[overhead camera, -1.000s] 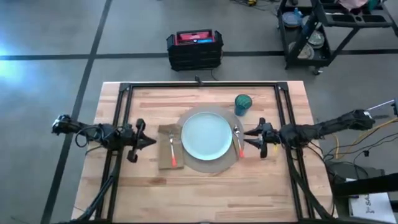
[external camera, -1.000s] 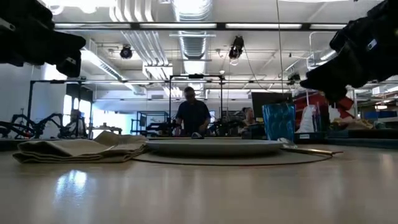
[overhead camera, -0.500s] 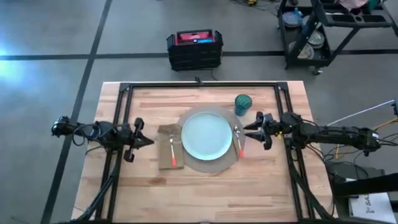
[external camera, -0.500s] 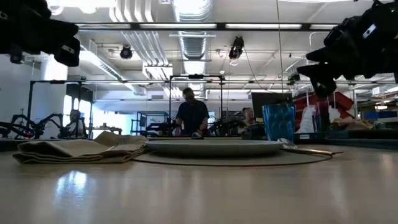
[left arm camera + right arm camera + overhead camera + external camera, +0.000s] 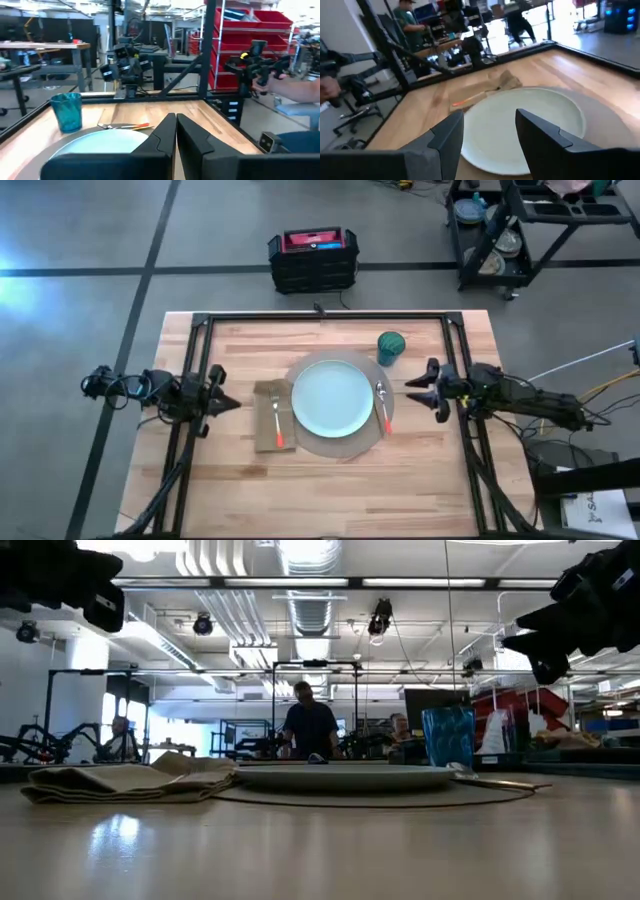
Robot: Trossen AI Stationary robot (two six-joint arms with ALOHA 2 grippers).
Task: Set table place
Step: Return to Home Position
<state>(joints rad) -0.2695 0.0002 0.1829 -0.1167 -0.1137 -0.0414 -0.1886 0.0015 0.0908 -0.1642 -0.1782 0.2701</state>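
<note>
Your place looks fully laid on the tabletop (image 5: 420, 480). The pale plate (image 5: 332, 397) sits centred on the round mat (image 5: 335, 448), and the fork (image 5: 278, 420) lies on the brown napkin (image 5: 263, 430) on the left arm's side. The orange-handled spoon (image 5: 384, 408) lies on the mat opposite, with the teal cup (image 5: 390, 346) at the mat's far right edge. The left pincer (image 5: 232, 402) hovers beside the napkin, fingers nearly together and empty. The right pincer (image 5: 410, 392) hovers near the spoon, spread wide and empty. You likely have only the arms' retreat left.
</note>
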